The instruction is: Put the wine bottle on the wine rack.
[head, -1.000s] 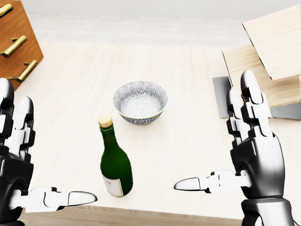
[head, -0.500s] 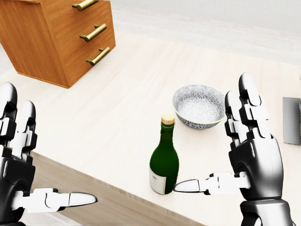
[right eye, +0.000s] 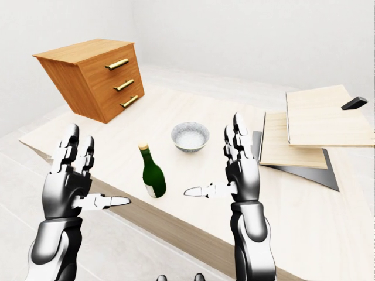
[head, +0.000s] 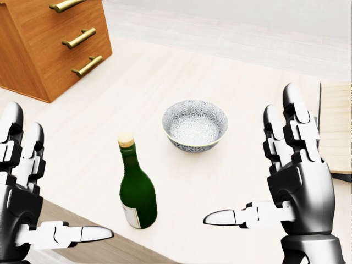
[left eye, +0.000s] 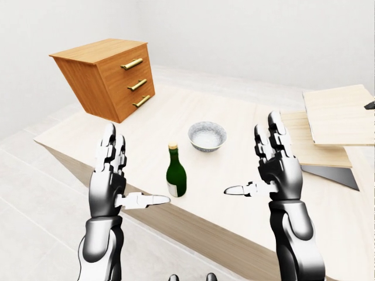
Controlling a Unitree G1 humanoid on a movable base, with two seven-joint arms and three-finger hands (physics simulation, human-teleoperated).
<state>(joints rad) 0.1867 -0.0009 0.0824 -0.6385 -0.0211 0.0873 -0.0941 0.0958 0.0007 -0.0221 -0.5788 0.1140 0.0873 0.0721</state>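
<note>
A dark green wine bottle point(head: 137, 193) with a cork and a pale label stands upright on the light wooden table point(head: 137, 88), near its lower edge in the head view. My left hand point(head: 58, 176) is open to the bottle's left, thumb pointing at its base without touching. My right hand point(head: 250, 157) is open to its right, fingers upright, thumb pointing left. Stacked pale wooden boards on a grey plate point(right eye: 310, 132) lie at the right of the right-eye view; I cannot tell whether they are the rack.
A patterned grey bowl point(head: 195, 125) sits just above and right of the bottle. A brown chest of drawers point(left eye: 108, 82) with brass handles stands tilted at the table's upper left. A small black object point(right eye: 354, 103) rests on the top board.
The whole picture has shifted: the camera swung, so the chest, bowl and bottle slid right, then partly back left. Both hands keep their open pose in the view.
</note>
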